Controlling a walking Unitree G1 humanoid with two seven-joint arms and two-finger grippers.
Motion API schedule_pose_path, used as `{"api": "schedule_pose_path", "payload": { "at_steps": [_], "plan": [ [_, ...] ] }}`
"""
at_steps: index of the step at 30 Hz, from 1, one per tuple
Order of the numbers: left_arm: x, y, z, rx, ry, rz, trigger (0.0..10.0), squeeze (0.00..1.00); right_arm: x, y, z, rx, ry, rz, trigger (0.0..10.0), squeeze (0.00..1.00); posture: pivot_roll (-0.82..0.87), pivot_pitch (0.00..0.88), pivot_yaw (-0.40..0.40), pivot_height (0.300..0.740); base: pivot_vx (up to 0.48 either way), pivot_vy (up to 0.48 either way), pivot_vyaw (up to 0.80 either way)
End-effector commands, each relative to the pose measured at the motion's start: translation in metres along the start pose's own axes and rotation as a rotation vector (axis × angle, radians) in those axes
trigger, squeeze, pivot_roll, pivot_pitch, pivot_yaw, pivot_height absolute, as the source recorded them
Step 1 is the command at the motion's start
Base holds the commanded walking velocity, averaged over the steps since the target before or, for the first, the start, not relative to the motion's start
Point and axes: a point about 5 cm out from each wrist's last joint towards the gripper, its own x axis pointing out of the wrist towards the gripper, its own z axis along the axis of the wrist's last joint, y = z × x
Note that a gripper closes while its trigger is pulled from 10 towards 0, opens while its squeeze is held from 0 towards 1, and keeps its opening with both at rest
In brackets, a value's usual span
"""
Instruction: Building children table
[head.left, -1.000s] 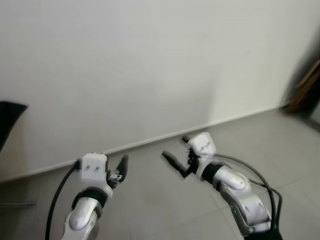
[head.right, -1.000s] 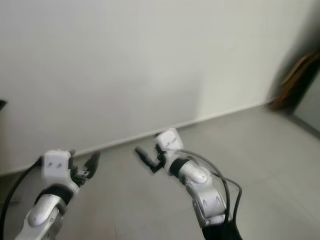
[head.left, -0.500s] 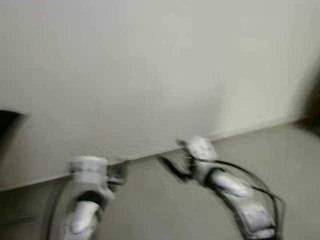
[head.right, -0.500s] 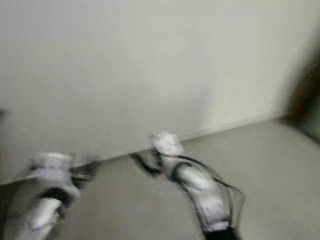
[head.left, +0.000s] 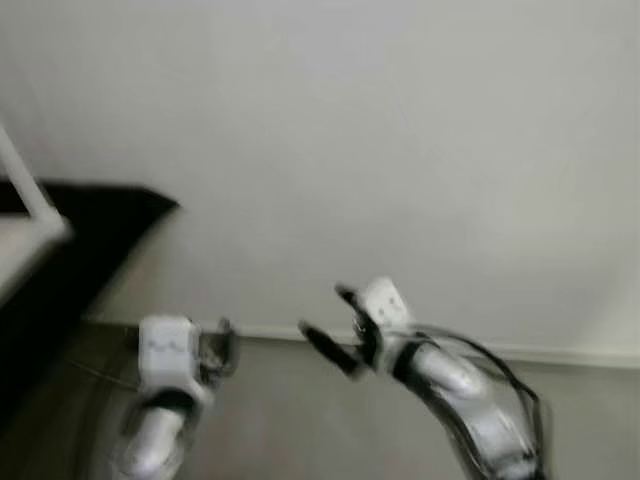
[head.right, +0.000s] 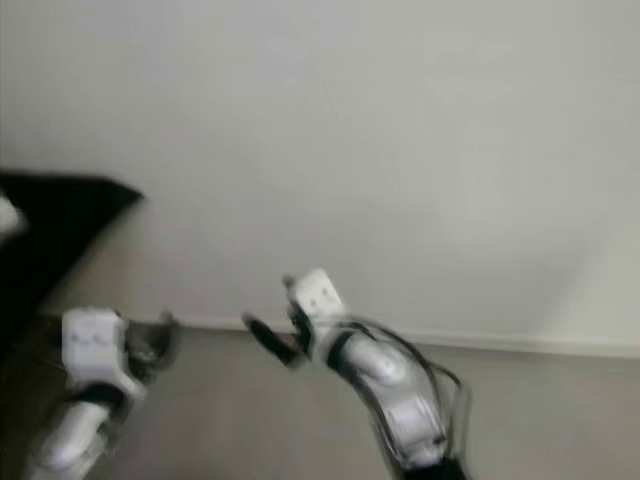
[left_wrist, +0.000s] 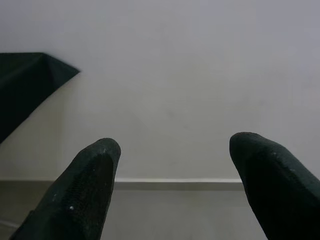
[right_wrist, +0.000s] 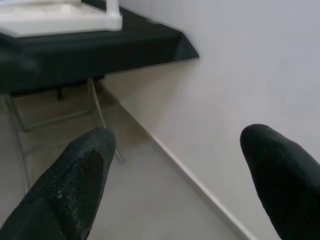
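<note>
Both grippers, left (head.left: 222, 345) and right (head.left: 330, 325), ride raised with jaws released and empty, apparently to approach the black-draped table (right_wrist: 95, 47) far left

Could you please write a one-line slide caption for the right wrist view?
Open right gripper faces a black-covered table bearing a white plastic piece, beside a white wall.

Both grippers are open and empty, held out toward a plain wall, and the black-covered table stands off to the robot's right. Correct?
Not quite: the black-covered table stands to the robot's left, as the left eye view shows. The rest holds: the left gripper and right gripper are open and empty, held out toward the plain wall.
</note>
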Motion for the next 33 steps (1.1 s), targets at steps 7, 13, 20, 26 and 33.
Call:
{"api": "schedule_pose_path", "payload": {
  "at_steps": [7, 13, 20, 26, 33],
  "plan": [
    [-0.0006, 0.0050, 0.0008, 0.019, -0.001, 0.013, 10.0, 0.00, 0.0036, 0.0068, 0.0043, -0.017, -0.028, 0.046, 10.0, 0.00, -0.10, 0.013, -0.008, 0.740, 0.304, 0.000, 0.80],
    [-0.0006, 0.0060, 0.0013, 0.019, -0.002, 0.018, 10.0, 0.00, 0.0039, 0.0076, 0.0049, -0.017, -0.031, 0.058, 10.0, 0.00, -0.10, 0.016, -0.005, 0.740, 0.301, 0.000, 0.80],
    [-0.0007, 0.0062, 0.0019, 0.020, -0.005, 0.025, 10.0, 0.00, 0.0040, 0.0093, 0.0060, -0.025, -0.042, 0.096, 10.0, 0.00, -0.09, 0.019, -0.005, 0.740, 0.301, 0.000, 0.80],
    [-0.0008, 0.0065, 0.0023, 0.020, -0.006, 0.026, 10.0, 0.00, 0.0042, 0.0116, 0.0068, -0.031, -0.049, 0.135, 10.0, 0.00, -0.09, 0.021, -0.005, 0.740, 0.291, 0.000, 0.80],
    [-0.0015, 0.0071, 0.0028, 0.024, -0.005, 0.031, 10.0, 0.00, 0.0042, 0.0132, 0.0071, -0.027, -0.052, 0.155, 10.0, 0.00, -0.09, 0.022, -0.006, 0.740, 0.114, 0.000, 0.80]
  ]
}}
